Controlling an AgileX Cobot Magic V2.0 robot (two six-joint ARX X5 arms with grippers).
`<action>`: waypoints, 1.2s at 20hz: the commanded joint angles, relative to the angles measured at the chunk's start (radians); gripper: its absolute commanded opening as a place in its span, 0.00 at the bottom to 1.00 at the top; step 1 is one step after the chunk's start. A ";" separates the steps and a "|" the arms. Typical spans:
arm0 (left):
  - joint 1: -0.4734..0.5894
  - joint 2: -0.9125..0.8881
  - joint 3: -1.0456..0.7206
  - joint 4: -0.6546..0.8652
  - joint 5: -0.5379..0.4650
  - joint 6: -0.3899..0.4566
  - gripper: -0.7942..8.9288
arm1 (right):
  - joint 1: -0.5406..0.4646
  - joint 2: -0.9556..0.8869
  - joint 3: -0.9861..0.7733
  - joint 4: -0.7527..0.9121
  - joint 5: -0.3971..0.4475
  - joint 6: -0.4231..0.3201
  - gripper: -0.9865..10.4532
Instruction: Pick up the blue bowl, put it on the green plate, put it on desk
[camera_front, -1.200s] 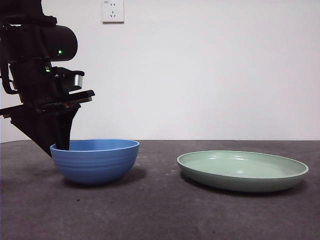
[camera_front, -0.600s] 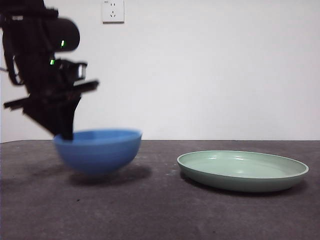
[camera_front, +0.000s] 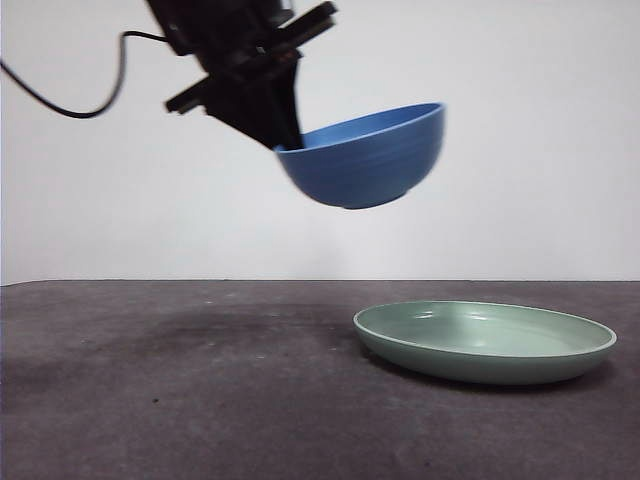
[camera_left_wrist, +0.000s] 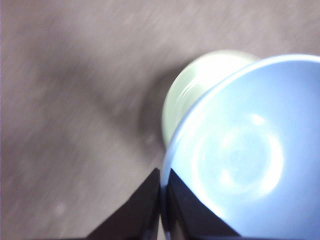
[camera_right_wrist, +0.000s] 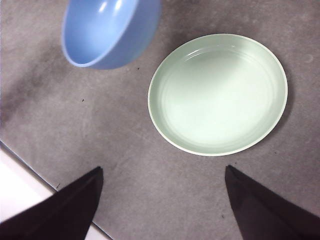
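Up top in the front view, the left gripper (camera_front: 285, 140) is all matte black: flat, angular plates stacked above a wedge that narrows to a point. A thin black cable (camera_front: 75, 100) loops out from the arm's side in a loose curve against the pale wall. From its own wrist camera, the jaws show as two black wedges with blurred, stepped edges. The right gripper (camera_right_wrist: 162, 200) shows the same look from its wrist camera: two broad, plain black fingers (camera_right_wrist: 65, 205), matte and unmarked, tapering upward.
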 joint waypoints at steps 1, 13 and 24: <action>-0.032 0.093 0.077 0.007 0.002 -0.014 0.09 | 0.004 0.005 0.018 0.006 0.000 0.012 0.43; -0.133 0.475 0.345 -0.043 -0.010 -0.013 0.09 | 0.004 0.005 0.018 0.006 0.000 0.018 0.43; -0.152 0.515 0.345 -0.047 -0.039 -0.010 0.25 | 0.004 0.005 0.018 0.006 0.000 0.018 0.43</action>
